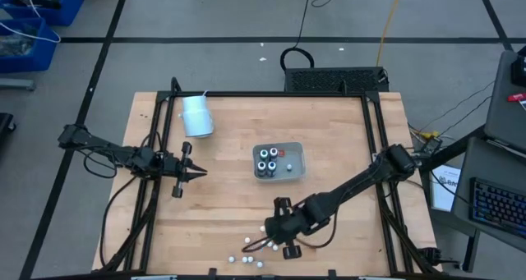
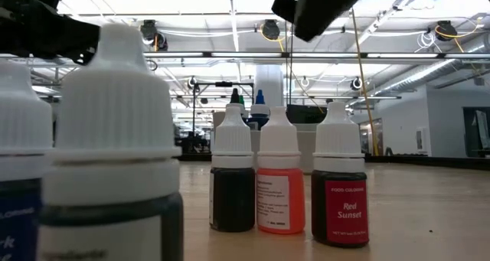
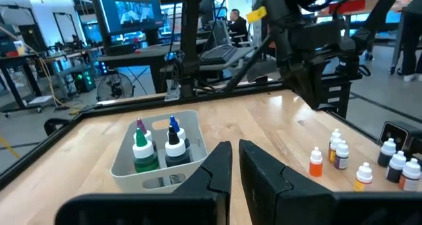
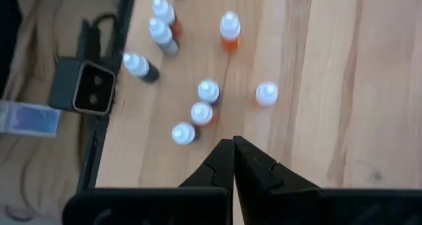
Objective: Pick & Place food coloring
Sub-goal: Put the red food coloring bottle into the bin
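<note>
Hovering shut and empty, right pincer (image 1: 269, 240) sits just above loose food coloring bottles (image 1: 246, 256) on the bench (image 1: 345, 149); several already in tray (image 1: 297, 151) beyond it, left pincer (image 1: 200, 172) closed, idle.

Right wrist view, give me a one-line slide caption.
Right hand, shut and empty, hovers above loose white-capped bottles standing on the wooden table.
</note>
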